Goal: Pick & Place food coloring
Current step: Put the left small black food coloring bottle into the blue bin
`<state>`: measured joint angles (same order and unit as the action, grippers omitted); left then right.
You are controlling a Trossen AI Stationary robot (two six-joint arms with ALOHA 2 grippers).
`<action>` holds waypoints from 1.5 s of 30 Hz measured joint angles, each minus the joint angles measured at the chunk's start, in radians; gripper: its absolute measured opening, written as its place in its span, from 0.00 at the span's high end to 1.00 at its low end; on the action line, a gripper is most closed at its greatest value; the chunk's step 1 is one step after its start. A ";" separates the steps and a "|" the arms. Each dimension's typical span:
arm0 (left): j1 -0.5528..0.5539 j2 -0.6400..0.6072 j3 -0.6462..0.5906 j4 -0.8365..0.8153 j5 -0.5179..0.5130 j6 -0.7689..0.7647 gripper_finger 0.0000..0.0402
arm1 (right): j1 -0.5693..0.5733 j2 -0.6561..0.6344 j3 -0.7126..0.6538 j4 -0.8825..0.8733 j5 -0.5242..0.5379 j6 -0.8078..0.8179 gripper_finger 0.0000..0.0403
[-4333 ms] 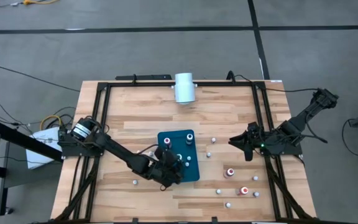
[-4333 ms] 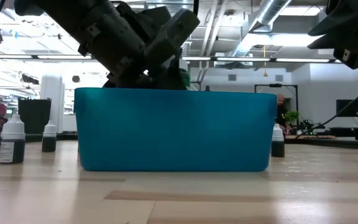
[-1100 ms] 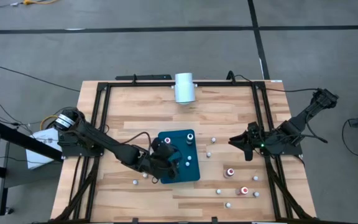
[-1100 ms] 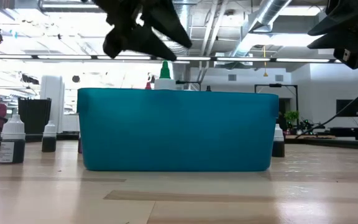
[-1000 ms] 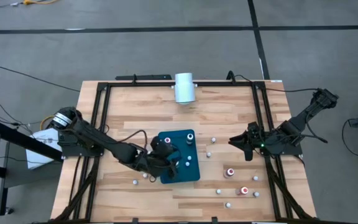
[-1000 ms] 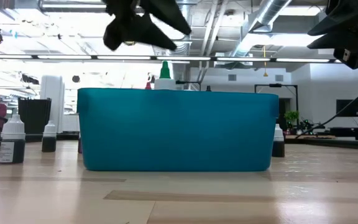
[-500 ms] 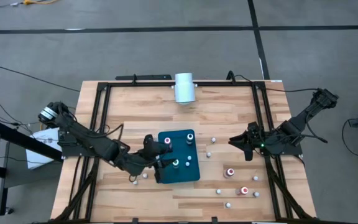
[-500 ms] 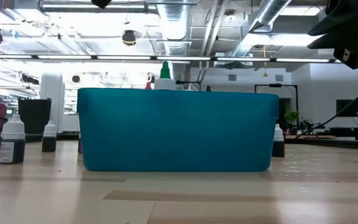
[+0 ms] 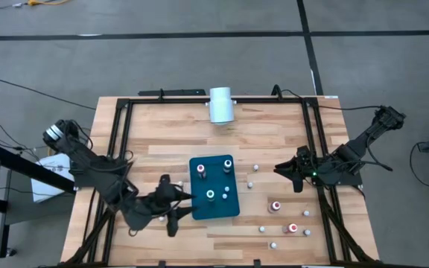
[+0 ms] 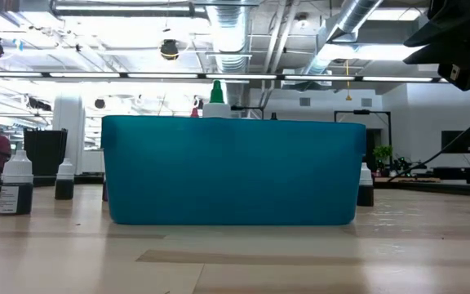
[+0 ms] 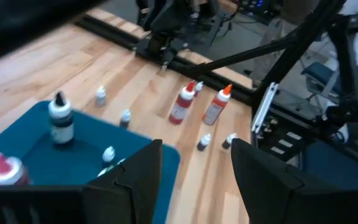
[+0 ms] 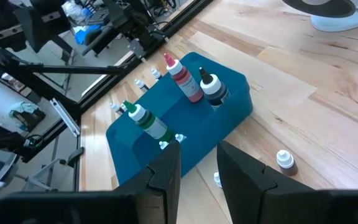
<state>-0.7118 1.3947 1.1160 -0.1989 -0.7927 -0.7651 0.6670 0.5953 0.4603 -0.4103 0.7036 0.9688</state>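
A teal tray (image 9: 216,212) stands mid-table. In it stand a red-topped bottle (image 9: 201,170), a dark-capped one (image 9: 227,165) and a green-topped one (image 9: 210,195), whose tip (image 10: 216,91) shows above the tray wall. More food coloring bottles stand loose on the table to its right, among them two red-topped ones (image 9: 275,206) (image 9: 293,228). My left gripper (image 9: 181,208) hovers off the tray's left near corner, open and empty (image 11: 194,168). My right gripper (image 9: 295,179) waits over the right edge, open a little with nothing between its fingers (image 12: 197,168).
A white cylinder (image 9: 220,104) lies at the table's far edge. Small bottles (image 10: 16,184) (image 10: 365,186) stand on either side of the tray in the low view. Black frame rails (image 9: 118,149) run along the table's sides. A person sits far left in the room.
My left gripper has drawn back from above the tray toward the table's left and near edges and risen, leaving the low view. The green-topped bottle stays upright in the tray.
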 joint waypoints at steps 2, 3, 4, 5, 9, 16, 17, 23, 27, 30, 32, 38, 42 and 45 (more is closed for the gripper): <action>-0.024 -0.011 0.000 -0.045 -0.023 -0.051 0.54 | 0.000 0.000 0.000 0.000 0.000 0.000 0.77; -0.036 -0.016 0.000 -0.070 -0.030 -0.083 0.54 | 0.000 0.000 0.000 0.000 0.000 0.000 0.77; -0.047 -0.021 0.000 -0.101 -0.033 -0.117 0.54 | 0.000 0.000 0.000 0.000 0.000 0.000 0.77; -0.056 -0.024 0.000 -0.135 -0.032 -0.155 0.54 | 0.000 0.000 0.000 0.000 0.000 0.000 0.77; -0.083 -0.028 0.000 -0.250 -0.018 -0.294 0.54 | 0.000 0.000 0.000 0.000 0.000 0.000 0.77; -0.094 -0.028 0.000 -0.549 0.132 -0.552 0.54 | 0.000 0.000 0.000 0.000 0.000 0.000 0.77; -0.094 -0.028 0.000 -0.602 0.157 -0.599 0.54 | 0.000 0.000 0.000 0.000 0.000 0.000 0.77; -0.094 -0.028 0.000 -0.847 0.324 -0.833 0.54 | 0.000 0.000 0.000 0.000 0.000 0.000 0.77; -0.094 -0.028 0.000 -0.923 0.385 -0.954 0.54 | -0.002 0.000 0.000 0.000 0.002 0.000 0.77; -0.085 -0.025 0.000 -0.954 0.406 -1.039 0.54 | -0.001 0.000 0.000 0.000 0.002 0.000 0.77; -0.074 -0.018 0.000 -0.961 0.430 -1.054 0.54 | -0.001 0.000 0.000 0.000 0.002 0.000 0.77; -0.032 0.011 -0.002 -0.959 0.453 -1.011 0.54 | -0.002 0.000 0.000 0.001 0.003 0.000 0.77; -0.014 0.053 -0.002 -0.961 0.450 -0.945 0.54 | -0.001 0.000 0.000 0.003 0.003 0.000 0.77; -0.011 0.087 -0.002 -0.962 0.445 -0.886 0.54 | -0.001 0.000 0.000 0.004 0.003 0.000 0.77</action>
<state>-0.7231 1.4815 1.1138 -1.1609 -0.3473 -1.6510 0.6657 0.5950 0.4604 -0.4062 0.7063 0.9691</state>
